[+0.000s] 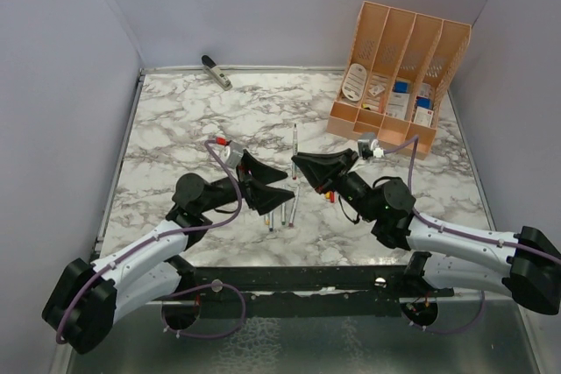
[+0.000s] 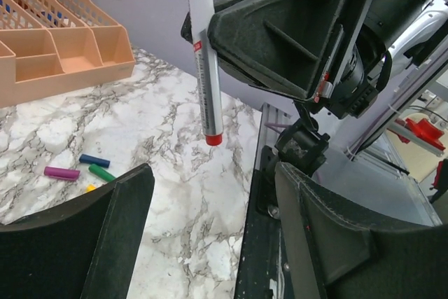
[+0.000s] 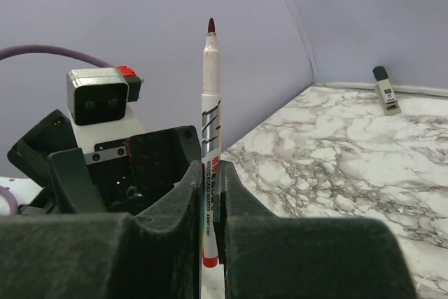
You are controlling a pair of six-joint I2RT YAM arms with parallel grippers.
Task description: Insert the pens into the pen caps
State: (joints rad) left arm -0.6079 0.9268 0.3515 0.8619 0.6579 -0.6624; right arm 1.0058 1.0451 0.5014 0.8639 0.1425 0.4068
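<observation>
Pen (image 3: 210, 138), just one, clamped in the right hand (image 3: 211, 176); left hand (image 2: 213, 173) apart; five caps (image 2: 102, 172) lying loose.

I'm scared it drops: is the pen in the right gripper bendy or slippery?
Probably stiff: the pen stands straight in the right gripper, unbent. Likely light, being so thin. Its smooth round barrel could slip, or roll if dropped.

white marbled desk (image 1: 263, 111) bears a peach plastic organiser (image 1: 374, 32), a grey stapler-like tool (image 1: 216, 71), thin white pens (image 1: 292, 209), small coloured caps (image 2: 94, 160).
</observation>
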